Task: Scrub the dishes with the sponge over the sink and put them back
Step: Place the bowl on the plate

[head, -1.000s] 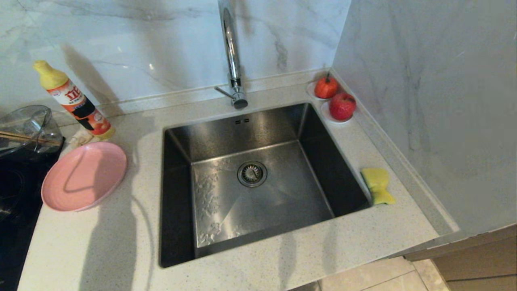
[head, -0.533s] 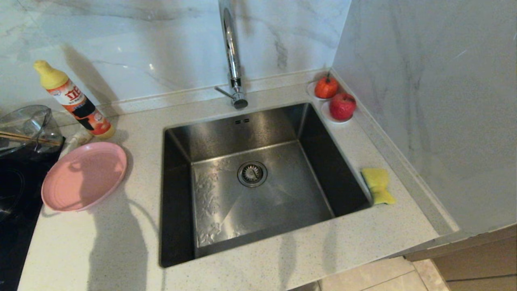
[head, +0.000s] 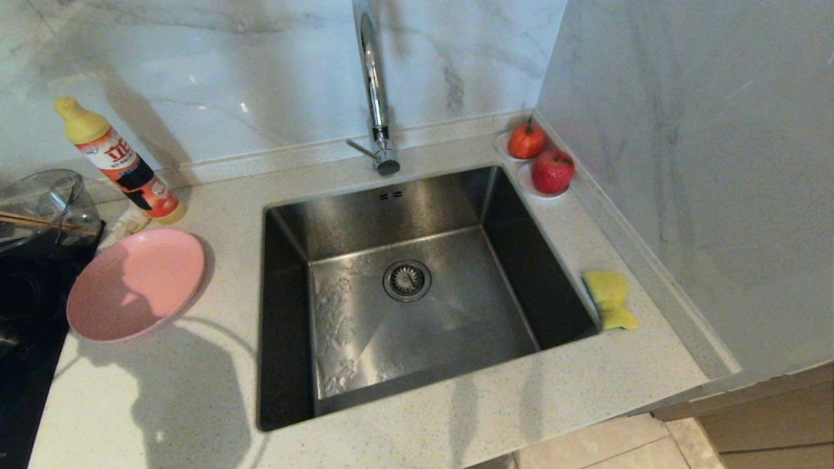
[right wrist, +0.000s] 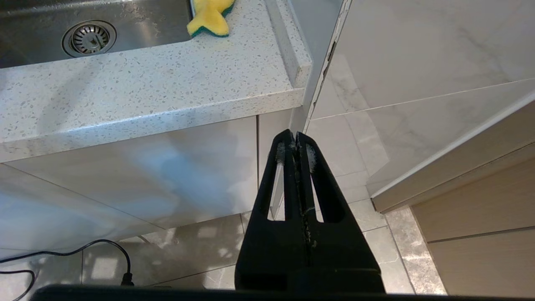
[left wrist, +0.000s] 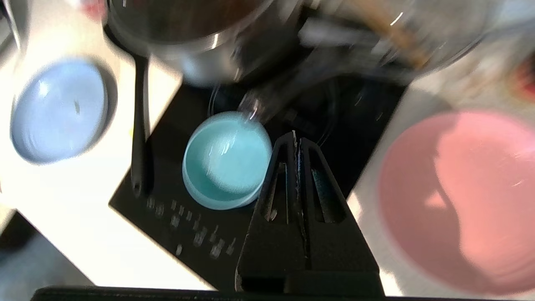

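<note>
The pink plate (head: 135, 283) lies on the counter left of the sink (head: 391, 208). On the right rim rests the yellow sponge (head: 609, 298), green face down. Neither gripper shows in the head view. In the left wrist view my left gripper (left wrist: 296, 136) is shut and empty, hanging above the black cooktop (left wrist: 175, 200) between the teal bowl (left wrist: 225, 161) and the pink plate (left wrist: 459, 200). My right gripper (right wrist: 296, 137) is shut and empty, parked below the counter's front edge over the floor, with the sponge (right wrist: 209, 16) far ahead of it.
A chrome tap (head: 374, 91) rises behind the sink. A detergent bottle (head: 117, 159) and a clear glass bowl (head: 45, 208) stand behind the plate. Two red fruits (head: 552, 170) sit in the back right corner. A pan handle (left wrist: 140, 138) and a pale blue dish (left wrist: 58, 110) lie beyond the teal bowl.
The left arm's shadow has slid across the pink plate toward the counter's front left and grown wider. Plate, sponge and the other things have stayed put.
</note>
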Available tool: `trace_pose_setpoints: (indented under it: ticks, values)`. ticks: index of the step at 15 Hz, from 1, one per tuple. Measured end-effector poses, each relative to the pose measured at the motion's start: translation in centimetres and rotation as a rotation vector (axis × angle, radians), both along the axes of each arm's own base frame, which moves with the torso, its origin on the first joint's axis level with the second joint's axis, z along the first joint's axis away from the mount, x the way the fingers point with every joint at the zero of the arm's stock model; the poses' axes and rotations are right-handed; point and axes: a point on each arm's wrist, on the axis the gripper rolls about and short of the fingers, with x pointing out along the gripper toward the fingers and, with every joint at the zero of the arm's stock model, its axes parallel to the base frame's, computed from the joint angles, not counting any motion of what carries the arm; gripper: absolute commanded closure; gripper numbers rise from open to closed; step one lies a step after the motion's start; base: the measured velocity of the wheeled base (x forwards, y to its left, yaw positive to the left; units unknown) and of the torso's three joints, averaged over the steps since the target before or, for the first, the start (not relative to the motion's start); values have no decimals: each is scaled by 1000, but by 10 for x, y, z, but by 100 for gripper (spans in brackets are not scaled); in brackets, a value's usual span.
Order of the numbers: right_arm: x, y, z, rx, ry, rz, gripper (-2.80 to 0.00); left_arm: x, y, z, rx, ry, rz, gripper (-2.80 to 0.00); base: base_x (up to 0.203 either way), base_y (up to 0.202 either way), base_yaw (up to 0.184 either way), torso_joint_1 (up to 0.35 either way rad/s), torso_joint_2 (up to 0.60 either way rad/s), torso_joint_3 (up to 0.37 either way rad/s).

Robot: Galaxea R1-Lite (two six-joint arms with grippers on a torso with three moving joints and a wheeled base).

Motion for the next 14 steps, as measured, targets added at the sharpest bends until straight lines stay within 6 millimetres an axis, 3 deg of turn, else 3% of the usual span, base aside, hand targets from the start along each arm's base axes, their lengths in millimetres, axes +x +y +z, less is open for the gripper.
trace_pose_setpoints:
  ticks: [5, 14]
  values:
    - [0, 0, 0, 0, 0, 0, 0, -15, 8, -39, -112, 67, 21, 0, 0, 0, 0, 0, 0, 0]
    - [0, 0, 0, 0, 0, -1, 0, -27, 6, -55, -58, 114, -54, 0, 0, 0, 0, 0, 0, 0]
